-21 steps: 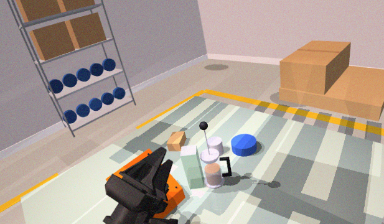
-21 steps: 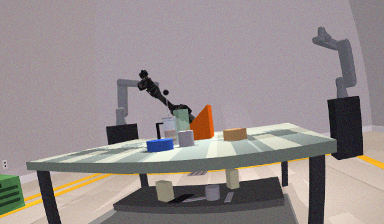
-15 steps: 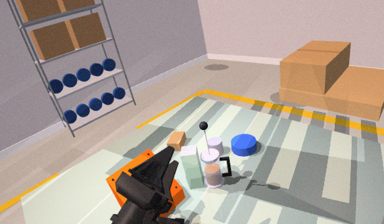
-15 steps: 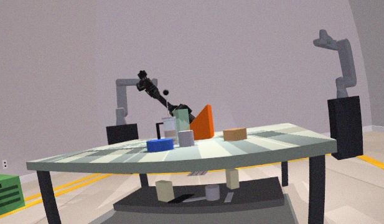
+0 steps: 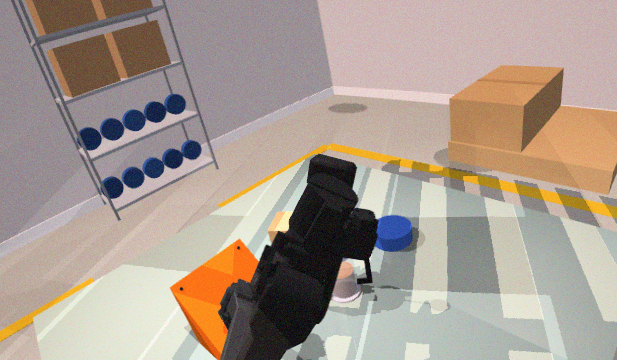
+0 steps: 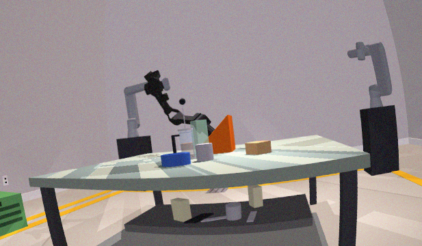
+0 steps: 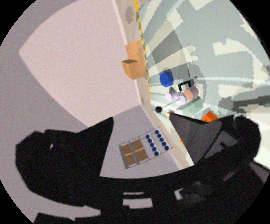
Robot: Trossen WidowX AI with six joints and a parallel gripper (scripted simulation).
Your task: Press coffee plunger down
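Observation:
The coffee press [image 5: 346, 286] [image 6: 186, 138] [image 7: 191, 93] stands upright on the table, a clear cylinder with brown contents low inside and a black handle [image 5: 368, 272] [image 6: 174, 144]. Its plunger is up: a thin rod rises well above the lid to a black knob [image 6: 182, 101] [image 7: 158, 109]. The arm hides the knob and lid in the top view. My gripper [image 6: 152, 76] [image 7: 141, 116] is open and empty, raised above and to the left of the knob in the exterior view. In the wrist view the knob shows beyond the right fingertip, not held.
A pale green block [image 6: 200, 131] and a lilac cylinder [image 6: 204, 152] stand close to the press. A blue disc [image 5: 394, 233] [image 6: 176, 159] [image 7: 166, 78] lies nearby. An orange wedge [image 5: 213, 285] [image 6: 225, 137] stands beside my arm, and a tan block [image 5: 279, 225] [image 6: 258, 147] lies farther off.

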